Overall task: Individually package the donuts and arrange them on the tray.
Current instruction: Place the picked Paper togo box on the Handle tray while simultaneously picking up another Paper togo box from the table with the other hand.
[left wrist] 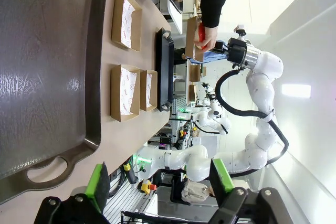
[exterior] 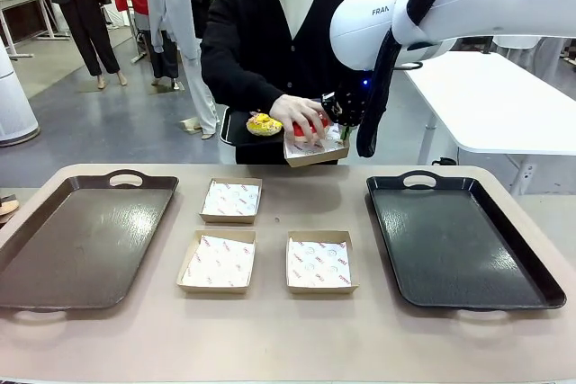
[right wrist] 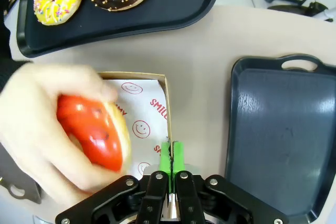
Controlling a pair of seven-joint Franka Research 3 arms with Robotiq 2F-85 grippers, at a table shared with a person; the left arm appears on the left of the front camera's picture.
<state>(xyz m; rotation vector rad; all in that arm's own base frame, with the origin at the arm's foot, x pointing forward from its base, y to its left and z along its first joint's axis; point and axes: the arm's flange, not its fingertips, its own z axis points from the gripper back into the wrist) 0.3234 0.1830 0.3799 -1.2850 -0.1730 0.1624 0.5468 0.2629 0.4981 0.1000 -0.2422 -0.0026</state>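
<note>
While a hand holds red donut over box at counter's far edge, R pincer clamped on box rim; L pincer apart beside left tray.

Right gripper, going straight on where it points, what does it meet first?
The right gripper is shut on the rim of the cardboard box; past that, likely the beige table, depth unclear.

The tan table carries a left tray, a right tray, and between them a far box, a near left box and a near right box.
</note>
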